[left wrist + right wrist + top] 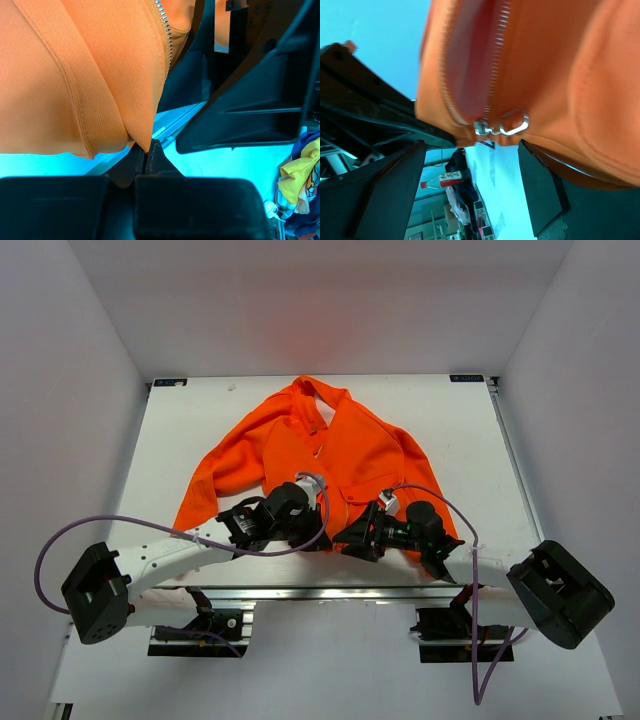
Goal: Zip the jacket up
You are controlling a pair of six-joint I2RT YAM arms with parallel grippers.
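Note:
The orange jacket [330, 455] lies on the white table, collar at the far end and hem lifted at the near edge. My left gripper [303, 527] is shut on the hem corner of the jacket [100, 75], beside the line of zipper teeth [165, 40]; the fabric is pinched between the black pads at the gripper's tips [145, 151]. My right gripper [356, 532] is open at the hem. In the right wrist view the metal zipper slider and ring pull [501, 125] hang just beyond its gripper [470, 150], between the spread fingers [540, 190]. The zipper above the slider is open, showing pink lining [470, 65].
The hem is above the table's near edge, by the aluminium rail [330, 592]. Purple cables [60, 540] loop from both arms. Past the edge, the right wrist view shows a red-labelled bottle [440, 180] and floor clutter. White walls enclose the table.

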